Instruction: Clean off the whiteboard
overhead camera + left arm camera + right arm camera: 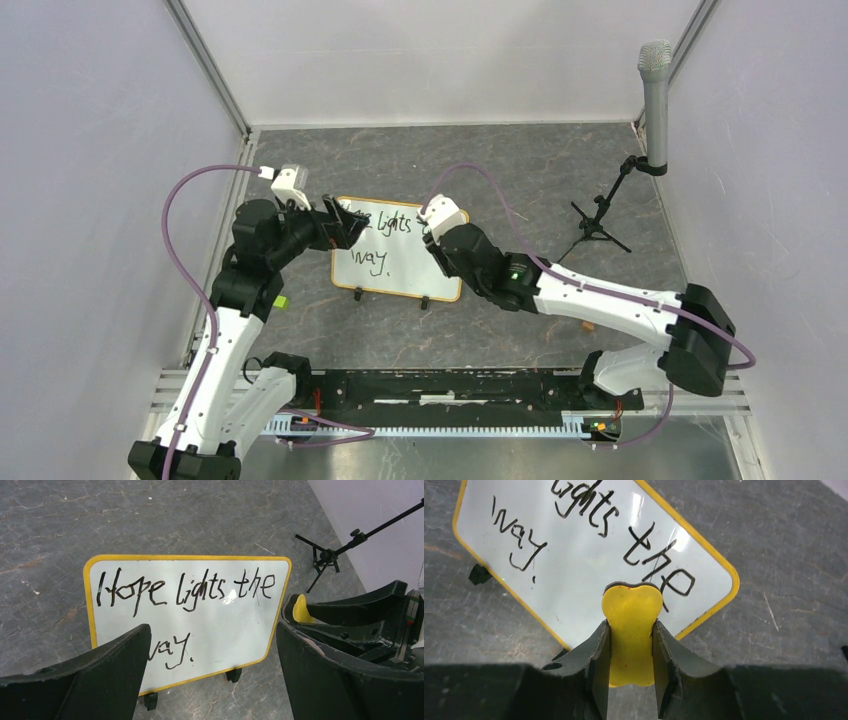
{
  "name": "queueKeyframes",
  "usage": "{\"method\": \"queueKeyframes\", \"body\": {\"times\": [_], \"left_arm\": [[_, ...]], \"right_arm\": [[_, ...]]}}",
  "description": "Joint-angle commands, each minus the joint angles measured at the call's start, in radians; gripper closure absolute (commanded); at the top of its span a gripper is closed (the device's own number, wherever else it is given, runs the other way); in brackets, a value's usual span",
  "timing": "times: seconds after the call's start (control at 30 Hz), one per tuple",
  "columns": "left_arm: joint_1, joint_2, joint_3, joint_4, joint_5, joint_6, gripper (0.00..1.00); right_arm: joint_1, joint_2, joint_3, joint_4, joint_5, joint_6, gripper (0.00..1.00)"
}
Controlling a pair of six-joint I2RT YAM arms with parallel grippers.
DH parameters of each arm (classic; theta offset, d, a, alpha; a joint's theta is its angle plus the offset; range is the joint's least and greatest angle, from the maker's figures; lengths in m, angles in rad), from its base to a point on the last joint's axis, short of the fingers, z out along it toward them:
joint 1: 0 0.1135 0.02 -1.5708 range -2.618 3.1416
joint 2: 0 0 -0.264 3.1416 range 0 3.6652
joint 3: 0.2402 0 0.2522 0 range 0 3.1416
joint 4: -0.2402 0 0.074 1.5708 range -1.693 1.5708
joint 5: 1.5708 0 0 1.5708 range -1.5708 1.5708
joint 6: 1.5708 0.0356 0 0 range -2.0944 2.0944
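Right gripper (pixel 630 630) pinches a yellow eraser (pixel 631 602) over the right end of the whiteboard (pixel 400 270), by the word "the". Left gripper (pixel 212 630), jaws spread, hovers at the whiteboard's left edge. The whiteboard sits mid-table (pixel 540 170), with the microphone stand (pixel 597 215) to its right.

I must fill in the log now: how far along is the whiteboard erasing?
Done: the right fingers grip the yellow eraser. In hand: the eraser is at the right end of the whiteboard, by the word "the". To do: all the writing, "Hope lights the way.", is unwiped; the left fingers are open nearby.
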Motion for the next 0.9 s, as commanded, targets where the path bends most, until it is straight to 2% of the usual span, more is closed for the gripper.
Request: {"method": "queueKeyframes", "body": {"times": [0.0,0.17,0.27,0.37,0.4,0.53,0.6,0.77,0.87], "left_arm": [[0.001,-0.001,0.012,0.009,-0.023,0.003,0.00],[0.006,0.004,0.012,0.006,-0.028,0.004,0.00],[0.006,0.003,0.011,0.006,-0.032,0.003,0.00],[0.008,0.012,0.013,0.003,-0.035,0.002,0.00],[0.008,0.014,0.015,0.002,-0.032,0.003,0.00],[0.009,0.022,0.014,0.001,-0.034,-0.002,0.00],[0.012,0.032,0.015,0.001,-0.033,-0.004,0.00],[0.026,0.086,0.043,0.003,-0.002,-0.018,0.00],[0.026,0.135,0.091,-0.011,-0.025,-0.049,0.00]], "right_arm": [[0.001,0.067,0.059,0.120,0.084,-0.120,0.85],[-0.002,0.153,0.094,0.188,0.218,-0.223,0.86],[-0.011,0.193,0.094,0.250,0.228,-0.257,0.85],[-0.025,0.232,0.115,0.242,0.229,-0.265,0.81],[-0.027,0.237,0.118,0.239,0.224,-0.264,0.78],[-0.034,0.229,0.108,0.231,0.199,-0.262,0.54],[-0.036,0.212,0.102,0.225,0.179,-0.266,0.48],[-0.057,0.174,0.062,0.233,0.120,-0.258,0.39],[-0.074,0.170,0.054,0.216,0.103,-0.248,0.40]]}}
